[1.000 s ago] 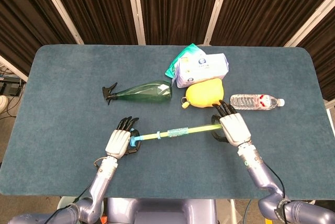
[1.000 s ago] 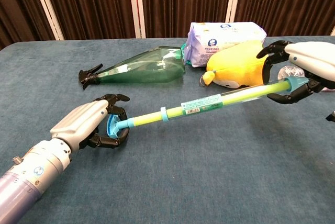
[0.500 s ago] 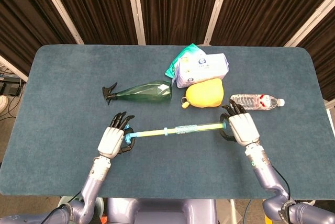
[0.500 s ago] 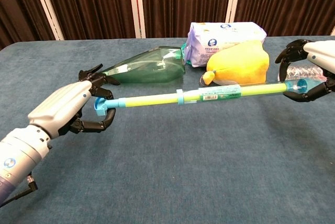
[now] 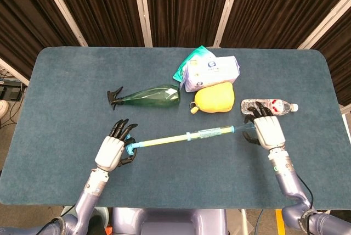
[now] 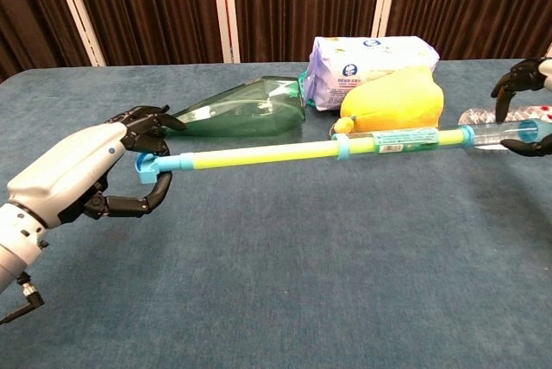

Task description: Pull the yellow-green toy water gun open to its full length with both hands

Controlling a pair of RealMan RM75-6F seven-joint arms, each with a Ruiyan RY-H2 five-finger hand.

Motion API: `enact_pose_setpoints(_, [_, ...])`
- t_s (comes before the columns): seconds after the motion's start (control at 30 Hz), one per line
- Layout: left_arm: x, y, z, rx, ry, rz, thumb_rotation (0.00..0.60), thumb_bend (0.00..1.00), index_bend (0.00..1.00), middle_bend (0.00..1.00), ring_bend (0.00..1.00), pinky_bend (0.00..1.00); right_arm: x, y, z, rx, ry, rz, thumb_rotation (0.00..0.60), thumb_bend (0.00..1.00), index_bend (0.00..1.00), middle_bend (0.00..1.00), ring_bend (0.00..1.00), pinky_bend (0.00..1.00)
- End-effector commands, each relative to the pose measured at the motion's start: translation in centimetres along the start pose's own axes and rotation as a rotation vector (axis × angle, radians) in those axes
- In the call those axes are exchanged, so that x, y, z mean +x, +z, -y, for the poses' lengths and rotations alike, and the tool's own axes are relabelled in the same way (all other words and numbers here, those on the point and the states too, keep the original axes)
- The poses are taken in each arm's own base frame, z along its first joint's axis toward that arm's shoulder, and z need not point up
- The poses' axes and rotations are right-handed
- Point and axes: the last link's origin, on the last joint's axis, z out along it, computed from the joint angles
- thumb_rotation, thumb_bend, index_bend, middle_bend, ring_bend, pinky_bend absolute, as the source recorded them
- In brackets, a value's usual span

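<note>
The yellow-green toy water gun (image 5: 186,135) (image 6: 345,145) stretches across the near half of the table, held above the blue cloth. Its yellow plunger rod (image 6: 259,157) is drawn far out of the clear barrel (image 6: 414,139). My left hand (image 5: 112,148) (image 6: 82,175) grips the blue handle (image 6: 148,165) at the rod's end. My right hand (image 5: 266,130) (image 6: 526,115) holds the barrel's far end, mostly cut off at the chest view's right edge.
Behind the gun lie a green spray bottle (image 5: 147,96), a yellow plush toy (image 5: 214,98), a pack of wipes (image 5: 210,72) and a clear water bottle (image 5: 270,106). The table (image 5: 71,76) is covered in blue cloth, bordered by dark curtains.
Both hands have moved apart, the left further left and the right further right. The yellow rod has slid out of the barrel, so the gun is now much longer.
</note>
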Motion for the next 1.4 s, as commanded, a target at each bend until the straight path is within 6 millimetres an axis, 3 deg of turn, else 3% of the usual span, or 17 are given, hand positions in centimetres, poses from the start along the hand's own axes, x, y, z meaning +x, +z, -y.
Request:
enact_pose_setpoints(0.03, [0.5, -0.6, 0.1, -0.008, 0.006, -0.003, 0.6, 0.77, 0.67, 0.15, 0.0, 0.06, 0.1, 0.0, -0.8, -0.021, -0.005, -0.002, 0.6, 0.51, 0.88, 0.26, 0.1, 0.21])
enact_pose_setpoints(0.6, [2.7, -3.4, 2.4, -0.011, 0.041, -0.016, 0.6, 0.77, 0.67, 0.15, 0.0, 0.06, 0.7, 0.3, -4.0, -0.105, -0.043, -0.02, 0.6, 0.51, 0.88, 0.26, 0.11, 0.21])
enact_pose_setpoints(1.03, [3.6, -4.1, 2.4, -0.03, 0.037, -0.02, 0.6, 0.76, 0.66, 0.15, 0.0, 0.06, 0.7, 0.8, -5.1, -0.136, -0.058, -0.023, 0.6, 0.51, 0.88, 0.26, 0.11, 0.22])
enact_pose_setpoints(1.13, [3.5, -3.8, 2.4, -0.03, 0.043, -0.022, 0.6, 0.58, 0.46, 0.14, 0.0, 0.06, 0.6, 0.8, -5.1, -0.136, -0.055, -0.022, 0.6, 0.51, 0.88, 0.26, 0.11, 0.22])
enact_pose_setpoints(1.2, [3.2, -3.4, 2.6, -0.022, 0.049, -0.017, 0.6, 0.42, 0.24, 0.12, 0.0, 0.06, 0.5, 0.7, -5.0, -0.131, -0.051, -0.019, 0.6, 0.51, 0.88, 0.26, 0.11, 0.22])
enact_pose_setpoints(1.27, [3.0, -2.9, 2.6, -0.012, 0.044, -0.013, 0.6, 0.32, 0.09, 0.11, 0.0, 0.06, 0.4, 0.6, -4.8, -0.121, -0.052, -0.017, 0.6, 0.51, 0.88, 0.26, 0.11, 0.22])
enact_pose_setpoints(1.4, [2.7, -2.4, 2.3, -0.01, 0.04, -0.017, 0.6, 0.23, 0.0, 0.1, 0.0, 0.06, 0.4, 0.4, -4.5, -0.108, -0.054, -0.019, 0.6, 0.51, 0.88, 0.26, 0.11, 0.22])
